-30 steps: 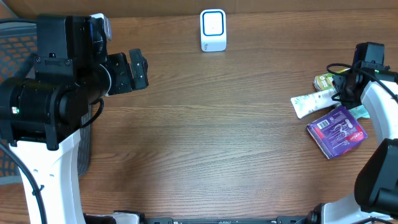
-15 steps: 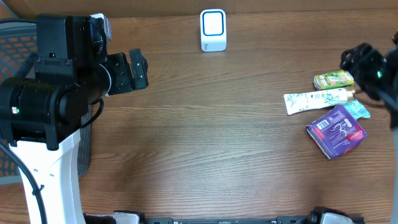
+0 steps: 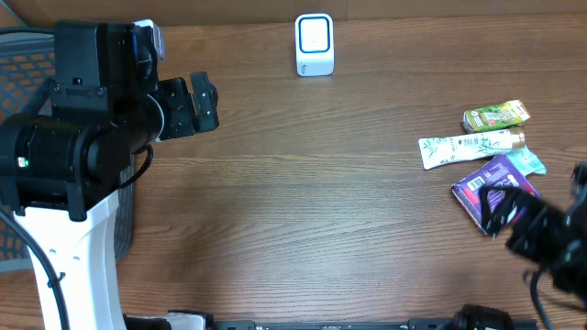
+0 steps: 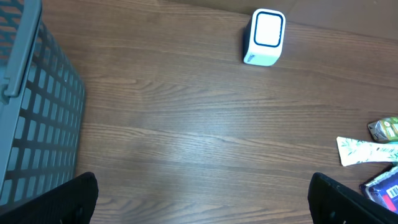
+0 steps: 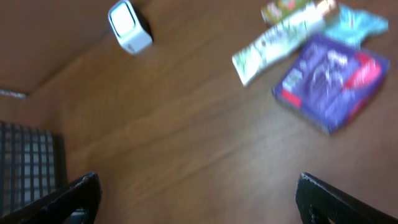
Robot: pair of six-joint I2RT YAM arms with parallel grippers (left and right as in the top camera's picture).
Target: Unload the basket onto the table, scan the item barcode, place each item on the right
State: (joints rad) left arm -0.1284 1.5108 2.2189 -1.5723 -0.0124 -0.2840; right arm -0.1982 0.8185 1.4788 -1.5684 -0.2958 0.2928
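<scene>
The white scanner with a blue-edged face (image 3: 314, 44) stands at the table's far middle, and also shows as the scanner (image 4: 266, 36) and the scanner (image 5: 129, 27). The items lie at the right: a white tube (image 3: 463, 147), a green packet (image 3: 495, 115), a purple box (image 3: 491, 188) and a teal packet (image 3: 527, 163). My right gripper (image 3: 514, 215) is blurred, near the front right, partly over the purple box. In its wrist view the right gripper (image 5: 199, 199) is open and empty, above bare wood. My left gripper (image 3: 204, 103) hovers at the far left, and the left gripper (image 4: 202, 202) is open and empty.
A grey slatted basket (image 4: 31, 112) stands at the left edge of the table, beside the left arm; the basket (image 5: 25, 162) also shows in the right wrist view. Wood-grain tabletop (image 3: 312, 202) lies between the two arms.
The right arm swung from beside the tube at the right edge toward the front right corner, and its jaws opened wide. The tube shifted slightly left. The left arm stayed still.
</scene>
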